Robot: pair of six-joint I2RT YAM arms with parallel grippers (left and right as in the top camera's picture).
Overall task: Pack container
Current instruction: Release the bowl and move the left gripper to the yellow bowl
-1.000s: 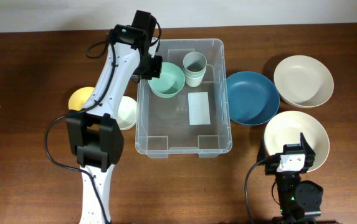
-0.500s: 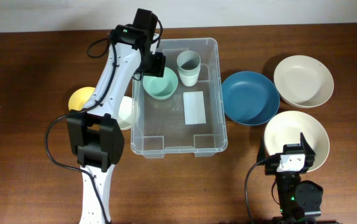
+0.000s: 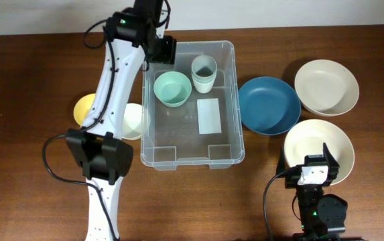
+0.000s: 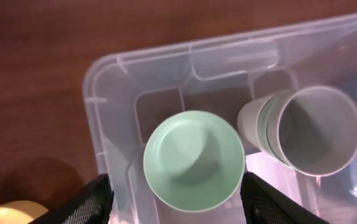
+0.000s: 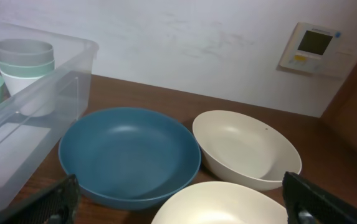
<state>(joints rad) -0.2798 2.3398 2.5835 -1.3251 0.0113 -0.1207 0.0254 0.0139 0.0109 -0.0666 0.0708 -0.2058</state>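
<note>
Now | container (image 3: 193,164): green bowl (image 3: 172,88), stacked cups (image 3: 204,72) inside | blue bowl (image 3: 268,105) just beside

My left gripper (image 4: 178,200) hangs spread, empty, over the mint bowl (image 4: 194,158) beside stacked cups (image 4: 306,127) in the container's (image 4: 95,102) corner.

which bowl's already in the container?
The mint-green bowl, inside the container beside the stacked cups; the other bowls sit outside it.

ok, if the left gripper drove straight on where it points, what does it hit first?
Most likely the green bowl inside the container; it sits centred between the left gripper's open jaws. Depth unclear.
</note>
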